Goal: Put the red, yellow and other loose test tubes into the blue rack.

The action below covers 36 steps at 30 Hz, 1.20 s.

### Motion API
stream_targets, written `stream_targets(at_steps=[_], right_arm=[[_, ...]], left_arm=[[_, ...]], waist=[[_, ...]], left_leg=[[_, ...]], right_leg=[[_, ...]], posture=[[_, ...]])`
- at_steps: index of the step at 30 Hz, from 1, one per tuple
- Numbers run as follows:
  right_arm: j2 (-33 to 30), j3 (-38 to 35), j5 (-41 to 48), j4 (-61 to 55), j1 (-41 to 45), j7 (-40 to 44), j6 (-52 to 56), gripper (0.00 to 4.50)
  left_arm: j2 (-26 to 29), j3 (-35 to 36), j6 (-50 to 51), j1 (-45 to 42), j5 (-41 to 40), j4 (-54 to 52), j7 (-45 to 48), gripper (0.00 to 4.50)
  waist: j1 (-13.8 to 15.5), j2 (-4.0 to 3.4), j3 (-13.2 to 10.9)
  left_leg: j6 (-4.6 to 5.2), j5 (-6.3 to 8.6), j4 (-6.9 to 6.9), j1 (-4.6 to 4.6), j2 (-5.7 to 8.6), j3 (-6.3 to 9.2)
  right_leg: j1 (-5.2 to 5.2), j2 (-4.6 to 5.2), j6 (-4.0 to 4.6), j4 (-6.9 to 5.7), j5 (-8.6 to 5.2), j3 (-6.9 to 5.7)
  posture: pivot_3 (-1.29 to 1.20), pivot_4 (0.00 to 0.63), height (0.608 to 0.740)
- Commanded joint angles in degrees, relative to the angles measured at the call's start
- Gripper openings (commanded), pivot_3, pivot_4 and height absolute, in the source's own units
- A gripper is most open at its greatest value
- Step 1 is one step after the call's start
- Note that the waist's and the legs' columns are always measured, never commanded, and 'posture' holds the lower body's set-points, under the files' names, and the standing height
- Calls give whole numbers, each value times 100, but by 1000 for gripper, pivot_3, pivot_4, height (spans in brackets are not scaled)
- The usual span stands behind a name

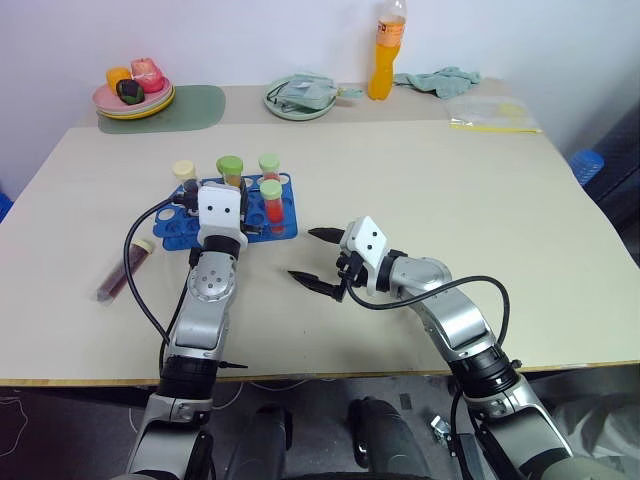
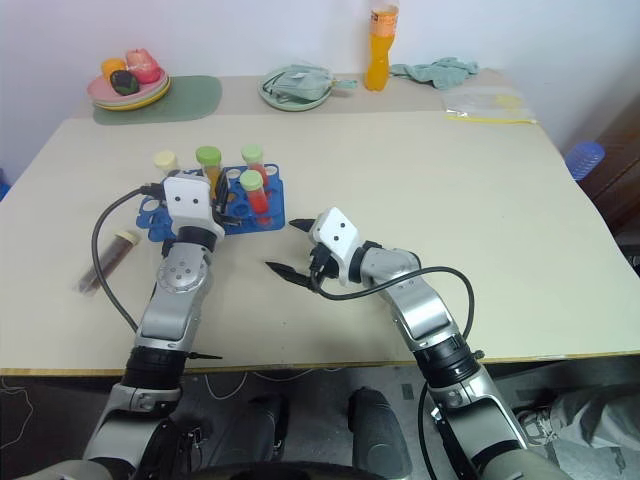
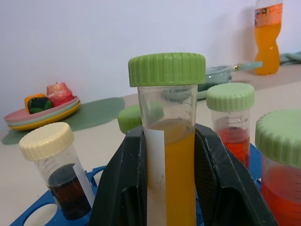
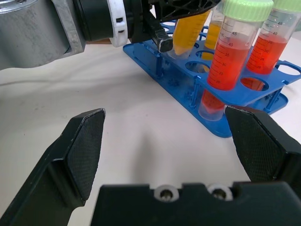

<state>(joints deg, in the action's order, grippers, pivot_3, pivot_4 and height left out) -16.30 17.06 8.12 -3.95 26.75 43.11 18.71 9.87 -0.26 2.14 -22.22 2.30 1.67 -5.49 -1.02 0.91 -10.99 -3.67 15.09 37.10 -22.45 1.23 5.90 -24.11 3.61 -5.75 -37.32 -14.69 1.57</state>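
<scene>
The blue rack (image 1: pixel 282 228) sits left of the table's centre. It holds a cream-capped dark tube (image 3: pixel 57 165) and red-liquid tubes with green caps (image 1: pixel 271 196). My left gripper (image 1: pixel 232 192) is shut on the yellow tube (image 3: pixel 172 160) with a green cap, upright over the rack; its lower end reaches down among the rack's holes (image 4: pixel 187 34), and I cannot tell whether it is seated. A maroon tube (image 1: pixel 123 271) with a cream cap lies loose on the table left of the rack. My right gripper (image 1: pixel 312 256) hovers open and empty just right of the rack, its fingers (image 4: pixel 82 150) spread wide.
At the back stand a plate stack with toy food (image 1: pixel 135 97) on a green mat (image 1: pixel 195 106), a bowl with cloth (image 1: pixel 300 98), an orange drink bottle (image 1: pixel 387 52), a rag (image 1: pixel 440 78) and a plastic bag (image 1: pixel 492 114). A blue stool (image 1: pixel 590 162) stands beyond the right edge.
</scene>
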Motion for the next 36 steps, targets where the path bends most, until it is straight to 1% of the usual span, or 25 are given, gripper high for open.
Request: stream_targets(at_steps=[1, 5, 11, 13, 14, 15, 17, 18, 19, 24, 27, 29, 31, 32, 34, 36], right_arm=[[61, -35, 39, -75, 114, 8, -51, 4500], [79, -35, 32, -43, 135, 12, -79, 4500], [104, -31, 35, -21, 158, 21, -102, 4500], [103, -37, 38, -25, 155, 23, -107, 4500], [100, -41, 40, -32, 151, 23, -108, 4500], [98, -45, 41, -40, 148, 20, -107, 4500], [91, -56, 43, -68, 142, 11, -98, 4500], [83, -68, 49, -95, 136, 5, -88, 4500], [76, -77, 55, -119, 128, 2, -80, 4500], [-39, -203, 132, -283, 91, 9, 17, 4500], [-134, -276, 172, -358, 78, 45, 61, 4500], [-184, -309, 210, -394, 79, 79, 87, 4500], [-240, -319, 235, -390, 100, 122, 84, 4500], [-269, -320, 242, -374, 118, 152, 75, 4500], [-325, -317, 248, -321, 156, 228, 41, 4500], [-366, -316, 246, -249, 202, 300, -3, 4500]], left_arm=[[-124, 167, -28, 32, -145, -140, 74, 754], [-297, 313, -229, 44, -367, -77, 182, 754], [-301, 357, -632, 34, -294, 276, 326, 754], [-313, 390, -687, 24, -303, 350, 332, 1825], [-313, 406, -713, 21, -306, 366, 333, 2194], [-305, 426, -745, 26, -312, 344, 340, 2693], [-280, 497, -769, 70, -385, 125, 371, 3764], [-264, 550, -725, 113, -461, -75, 401, 4213], [-258, 584, -683, 145, -513, -215, 424, 4438], [205, 1321, 246, 510, -1128, -1839, 549, 4438], [1176, 2339, 1472, 466, -2053, -2617, 891, 4438], [1847, 2867, 2633, 461, -2786, -2699, 1109, 4438], [2724, 3219, 3975, 609, -3299, -2501, 1526, 4438], [3250, 3228, 4472, 752, -3341, -2393, 1817, 4438], [4129, 3115, 5374, 964, -3527, -2152, 2364, 4438], [4976, 2645, 6019, 1002, -3450, -1729, 2775, 4438]], waist=[[5, 0, 0], [15, 0, 0], [22, 0, 0], [22, 0, 0], [23, 0, 0], [22, 0, 0], [14, 0, 0], [7, 0, 0], [-1, 0, 0], [-14, -1, 0], [-27, 0, -1], [-26, 0, -1], [-31, -1, -1], [-35, -1, -1], [-54, -2, -3], [-66, 0, -4]], left_leg=[[0, 0, 0, 0, 0, 0], [0, 0, 0, 0, 0, 0], [0, 0, 0, 0, 0, 0], [0, 0, 0, 0, 0, -1], [0, 0, 0, 0, 0, 0], [0, 0, 0, 0, 0, -1], [0, 0, 0, 0, 0, 0], [0, 0, 0, 0, 0, 0], [0, 0, 0, 0, 0, 0], [0, 0, -2, -1, -4, 0], [0, 0, -1, 1, -5, 2], [0, 0, -2, 3, -6, 2], [1, 0, -1, 4, -5, 3], [1, 1, -2, 5, -5, 2], [3, 1, -2, 6, -4, 4], [3, 2, -3, 6, -4, 5]], right_leg=[[0, 0, 0, 0, 0, 0], [0, 1, 0, 1, 0, 0], [0, 1, 0, 1, 0, 0], [0, 1, 0, 1, 0, 0], [0, 1, 0, 1, 0, 0], [1, 1, 0, 1, 0, 0], [0, 1, 0, 1, 0, 0], [0, 0, 0, 1, 0, 0], [0, 0, 0, 1, 0, 0], [-2, -1, 0, 0, 0, 1], [-2, -4, 0, -4, 0, 0], [-3, -6, 1, -8, -1, 0], [0, -6, 1, -9, -1, -1], [2, -6, 0, -8, -2, -1], [6, -7, 0, -6, -2, -2], [6, -8, 0, -3, -3, -3]], posture=[[0, 150, 740], [0, 150, 740], [0, 150, 740], [0, 150, 740], [0, 150, 740], [0, 150, 740], [0, 150, 740], [0, 150, 740], [0, 150, 740], [0, 150, 740], [0, 150, 740], [0, 150, 740], [0, 150, 740], [0, 150, 740], [0, 150, 740], [0, 150, 740]])
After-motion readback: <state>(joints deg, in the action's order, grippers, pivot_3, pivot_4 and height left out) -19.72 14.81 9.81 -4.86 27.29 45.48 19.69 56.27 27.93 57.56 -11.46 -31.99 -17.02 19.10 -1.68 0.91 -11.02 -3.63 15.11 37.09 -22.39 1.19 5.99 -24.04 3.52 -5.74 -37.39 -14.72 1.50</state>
